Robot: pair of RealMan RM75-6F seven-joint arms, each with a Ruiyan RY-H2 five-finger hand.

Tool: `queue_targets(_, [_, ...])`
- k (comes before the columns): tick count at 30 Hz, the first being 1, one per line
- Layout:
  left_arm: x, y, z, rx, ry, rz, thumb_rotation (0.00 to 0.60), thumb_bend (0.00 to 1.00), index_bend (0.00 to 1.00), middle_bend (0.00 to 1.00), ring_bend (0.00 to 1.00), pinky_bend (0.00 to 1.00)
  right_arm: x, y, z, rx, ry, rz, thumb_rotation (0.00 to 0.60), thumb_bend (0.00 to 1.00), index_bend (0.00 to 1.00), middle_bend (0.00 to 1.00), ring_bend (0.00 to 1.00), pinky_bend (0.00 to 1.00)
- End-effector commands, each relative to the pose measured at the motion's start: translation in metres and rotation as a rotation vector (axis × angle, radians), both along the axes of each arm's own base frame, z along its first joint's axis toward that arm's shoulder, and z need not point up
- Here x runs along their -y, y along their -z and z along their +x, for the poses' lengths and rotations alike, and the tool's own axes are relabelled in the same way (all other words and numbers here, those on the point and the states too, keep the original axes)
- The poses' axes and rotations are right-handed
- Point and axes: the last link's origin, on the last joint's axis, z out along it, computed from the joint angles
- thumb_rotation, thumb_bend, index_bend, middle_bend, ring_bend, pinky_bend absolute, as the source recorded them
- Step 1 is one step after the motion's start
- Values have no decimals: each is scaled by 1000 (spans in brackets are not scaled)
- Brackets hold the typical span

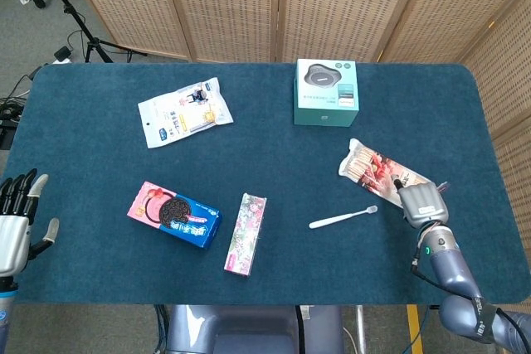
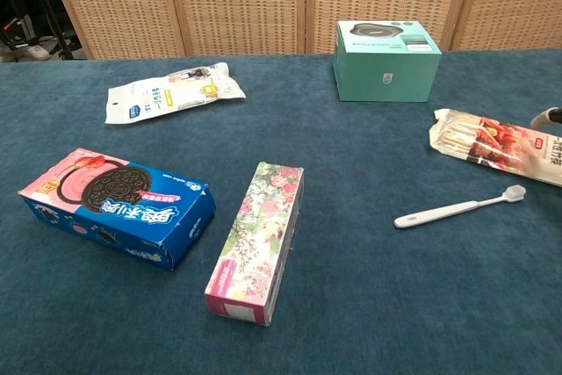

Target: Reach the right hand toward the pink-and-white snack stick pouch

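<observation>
The pink-and-white snack stick pouch (image 1: 375, 168) lies flat on the blue table at the right, slanting toward the near right; the chest view shows the pouch (image 2: 493, 146) at its right edge. My right hand (image 1: 421, 202) hovers back-up over the pouch's near right end, hiding that end, with nothing visibly held. In the chest view only a fingertip of this hand (image 2: 550, 117) pokes in at the right border, just above the pouch. My left hand (image 1: 17, 220) stays off the table's near left edge, fingers spread and empty.
A white toothbrush (image 1: 343, 217) lies just left of my right hand. A teal box (image 1: 326, 93) stands behind the pouch. A floral carton (image 1: 246, 234), an Oreo box (image 1: 174, 214) and a white snack bag (image 1: 184, 111) lie further left.
</observation>
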Motion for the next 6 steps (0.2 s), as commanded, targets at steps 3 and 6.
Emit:
queue_targets(3, [1, -1, -1, 2, -7, 6, 600, 421, 0, 0, 0, 40, -1, 3, 1, 1, -1, 14, 600, 1000, 12, 723, 814, 721])
queue_targets(6, [1, 1, 2, -5, 8, -3, 600, 421, 0, 0, 0, 40, -3, 5, -3, -11, 9, 26, 600, 1000, 12, 723, 814, 721])
